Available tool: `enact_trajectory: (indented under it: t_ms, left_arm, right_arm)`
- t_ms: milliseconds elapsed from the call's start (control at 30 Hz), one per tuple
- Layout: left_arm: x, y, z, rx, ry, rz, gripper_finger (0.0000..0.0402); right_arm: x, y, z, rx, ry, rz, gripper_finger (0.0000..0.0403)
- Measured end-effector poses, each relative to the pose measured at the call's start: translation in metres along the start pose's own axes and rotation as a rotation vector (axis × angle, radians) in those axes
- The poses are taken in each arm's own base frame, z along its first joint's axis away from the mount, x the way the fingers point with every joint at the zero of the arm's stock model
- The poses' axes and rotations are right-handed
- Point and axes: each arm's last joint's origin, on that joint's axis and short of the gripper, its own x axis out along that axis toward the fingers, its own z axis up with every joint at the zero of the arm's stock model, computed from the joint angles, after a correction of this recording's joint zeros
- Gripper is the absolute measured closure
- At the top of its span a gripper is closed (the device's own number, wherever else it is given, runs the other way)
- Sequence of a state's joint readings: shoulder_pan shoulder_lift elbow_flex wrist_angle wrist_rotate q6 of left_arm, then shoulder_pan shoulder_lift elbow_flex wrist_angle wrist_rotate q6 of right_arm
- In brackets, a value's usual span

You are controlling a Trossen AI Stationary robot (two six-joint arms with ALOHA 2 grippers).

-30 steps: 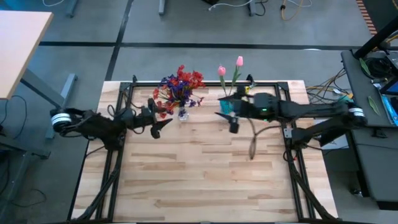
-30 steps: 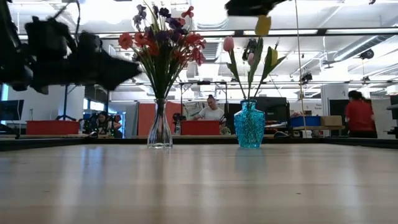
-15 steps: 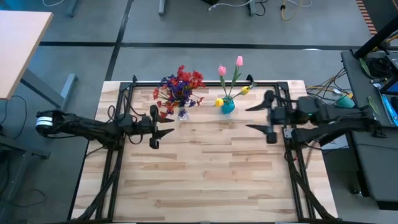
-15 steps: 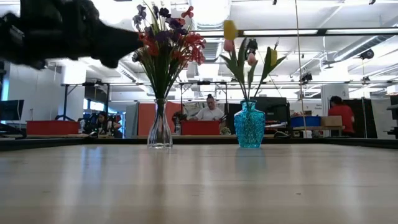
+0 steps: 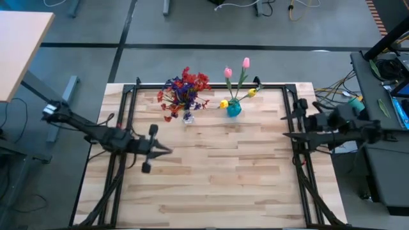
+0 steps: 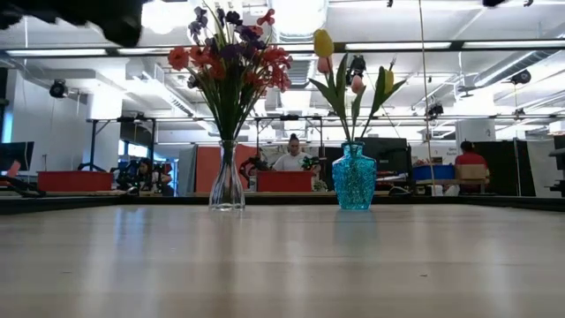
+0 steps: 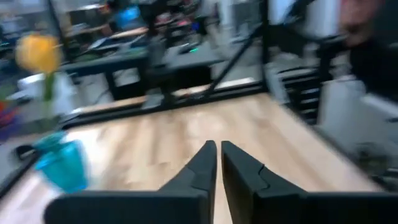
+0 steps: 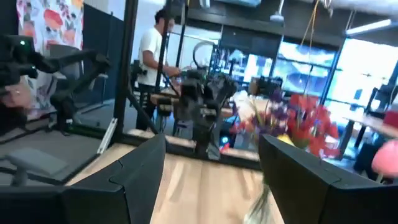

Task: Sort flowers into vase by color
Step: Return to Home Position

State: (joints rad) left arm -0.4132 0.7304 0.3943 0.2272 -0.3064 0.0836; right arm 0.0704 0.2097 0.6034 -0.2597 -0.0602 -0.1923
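A clear glass vase [image 5: 186, 117] holds the red and purple flowers [image 5: 185, 88] at the table's far middle. To its right a blue vase [image 5: 234, 109] holds pink tulips [image 5: 227, 72] and yellow tulips [image 5: 223, 104]. In the low view the clear vase [image 6: 227, 178] and the blue vase [image 6: 354, 177] stand upright on their bases. My left gripper [image 5: 167, 151] is shut on nothing, above the table nearer than the clear vase. My right gripper [image 5: 289, 119] is open with nothing in it, over the table's right edge. The left wrist view shows the shut fingers [image 7: 218, 157] and the blue vase [image 7: 61, 163].
A black metal frame [image 5: 203, 85] runs along the table's far edge and down both sides. Bare wood [image 5: 211, 179] lies between the vases and the near edge. People sit and stand at desks in the room behind the table [image 6: 294, 157].
My left gripper has drawn back from the clear vase toward the near edge, risen and shut. My right gripper has pulled away from the blue vase toward the table's right edge. A yellow tulip that was high under it now stands in the blue vase.
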Motion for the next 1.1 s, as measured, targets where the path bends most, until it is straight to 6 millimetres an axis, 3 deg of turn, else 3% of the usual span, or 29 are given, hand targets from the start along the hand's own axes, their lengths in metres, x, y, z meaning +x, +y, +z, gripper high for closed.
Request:
enact_trajectory:
  t_ms: [200,400,600,767,933,1100]
  left_arm:
    - [-0.035,-0.011,0.007,0.030,-0.022,-0.065,0.0400]
    - [-0.066,0.001,-0.002,0.054,-0.097,-0.020,0.0401]
    - [-0.089,0.013,-0.025,0.069,-0.198,-0.022,0.0401]
    - [-0.086,0.013,-0.039,0.126,-0.156,0.024,0.0401]
    - [-0.085,0.015,-0.039,0.191,-0.167,0.055,0.0402]
    - [-0.085,0.021,-0.037,0.125,-0.166,0.264,0.0402]
  right_arm:
    - [-0.023,0.006,-0.018,0.092,-0.174,0.002,0.0156]
    - [-0.012,0.007,-0.029,0.152,-0.192,-0.004,0.0156]
    - [-0.002,0.010,-0.049,0.151,-0.232,-0.016,0.0156]
    - [0.009,0.015,-0.082,0.153,-0.244,-0.021,0.0156]
    - [0.015,0.023,-0.123,0.113,-0.198,-0.022,0.0156]
    - [0.015,0.023,-0.127,0.045,-0.161,-0.039,0.0165]
